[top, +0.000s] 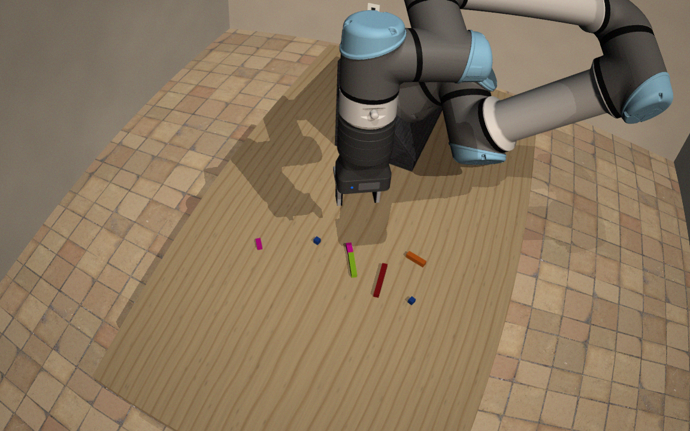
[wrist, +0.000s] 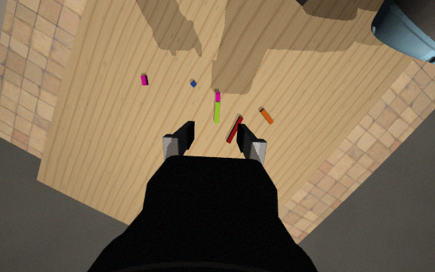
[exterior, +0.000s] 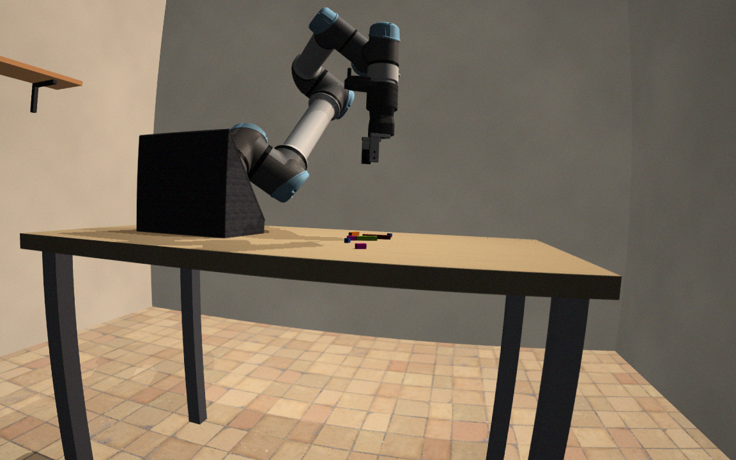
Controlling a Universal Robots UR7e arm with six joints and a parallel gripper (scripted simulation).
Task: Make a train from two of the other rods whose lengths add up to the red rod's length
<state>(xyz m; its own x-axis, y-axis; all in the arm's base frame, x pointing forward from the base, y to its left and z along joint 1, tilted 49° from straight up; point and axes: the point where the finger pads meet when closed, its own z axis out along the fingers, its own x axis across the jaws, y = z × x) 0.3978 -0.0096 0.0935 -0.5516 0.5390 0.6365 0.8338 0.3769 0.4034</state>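
Note:
A magenta rod (top: 349, 247) (wrist: 217, 97) and the lime rod (top: 353, 265) (wrist: 217, 112) lie flat, end to end in one line, with no gap that I can see. The red rod (top: 380, 280) (wrist: 234, 130) lies apart, to the right of the lime rod in the top view; one finger partly covers it in the wrist view. My gripper (top: 357, 202) (exterior: 369, 162) (wrist: 215, 131) is open and empty, high above the table. In the exterior view the rods show small and close together.
Another magenta rod (top: 258, 243) (wrist: 144, 80) and a blue rod (top: 317, 240) (wrist: 193, 84) lie left of the line. The orange rod (top: 415, 258) (wrist: 266, 116) and a second blue rod (top: 411, 300) lie to the right. All rest on the wooden table (top: 262, 343) (exterior: 473, 257).

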